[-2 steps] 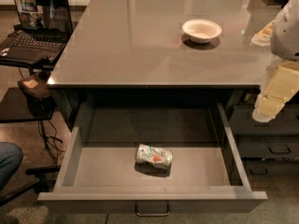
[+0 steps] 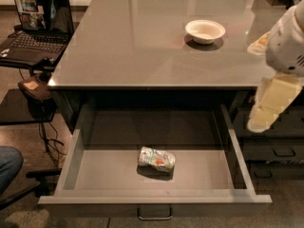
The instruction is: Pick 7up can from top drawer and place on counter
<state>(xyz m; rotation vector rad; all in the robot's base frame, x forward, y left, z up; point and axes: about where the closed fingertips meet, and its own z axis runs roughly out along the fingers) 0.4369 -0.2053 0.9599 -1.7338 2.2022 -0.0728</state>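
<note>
The 7up can (image 2: 156,159) lies on its side, dented, on the floor of the open top drawer (image 2: 156,198), near its middle front. The drawer is pulled fully out below the counter (image 2: 142,42), with its small metal loop handle (image 2: 154,214) on the front. My gripper (image 2: 271,103), cream-coloured, hangs from the white arm at the right edge of the view, beside the counter's front right corner and above the drawer's right wall. It is well to the right of the can and higher, and holds nothing that I can see.
A white bowl (image 2: 204,31) stands on the counter at the back right. A laptop (image 2: 38,23) sits on a small dark table at the left. Dark drawers with black handles (image 2: 283,152) are at the right. A person's knee (image 2: 8,165) shows at the lower left.
My gripper has shifted slightly left and lower, toward the drawer's right side. The can and drawer have not moved.
</note>
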